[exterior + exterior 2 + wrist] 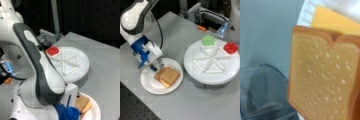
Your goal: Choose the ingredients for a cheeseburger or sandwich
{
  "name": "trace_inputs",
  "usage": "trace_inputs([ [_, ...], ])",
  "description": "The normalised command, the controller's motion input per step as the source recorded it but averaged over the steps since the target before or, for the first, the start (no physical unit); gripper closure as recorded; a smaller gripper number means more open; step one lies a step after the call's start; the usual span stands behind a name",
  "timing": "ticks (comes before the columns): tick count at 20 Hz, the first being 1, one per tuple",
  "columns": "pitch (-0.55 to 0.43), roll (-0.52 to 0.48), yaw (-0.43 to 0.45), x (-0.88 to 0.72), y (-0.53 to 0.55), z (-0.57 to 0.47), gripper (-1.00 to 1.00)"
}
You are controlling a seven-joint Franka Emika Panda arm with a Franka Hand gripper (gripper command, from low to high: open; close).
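The blue-and-white claw [157, 65] hovers just left of the stacked tan toast sandwich [168, 75] on the white round plate [150, 85]; it is wide open.

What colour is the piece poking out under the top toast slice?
Yellow-orange: the cheese square under the top toast slice, clearest in the wrist view.

White arm [132, 17] with grey joint bands, a black cable, blue claw [153, 65] housing.

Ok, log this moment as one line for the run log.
gripper: at plate edge beside sandwich | top toast over cheese | tray: green piece, red disc
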Motion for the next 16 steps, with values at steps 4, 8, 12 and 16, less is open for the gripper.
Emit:
trace_inputs([
  [4,0.155,-0.528,-0.084,-0.15,0.19,0.51,-1.00],
  [8,0.170,-0.827,-0.101,-0.25,0.51,0.76,-1.00],
  [12,0.085,-0.829,-0.173,-0.32,0.77,0.66,-1.00],
  [16,0.039,-0.878,-0.151,-0.52,0.71,0.31,-1.00],
])
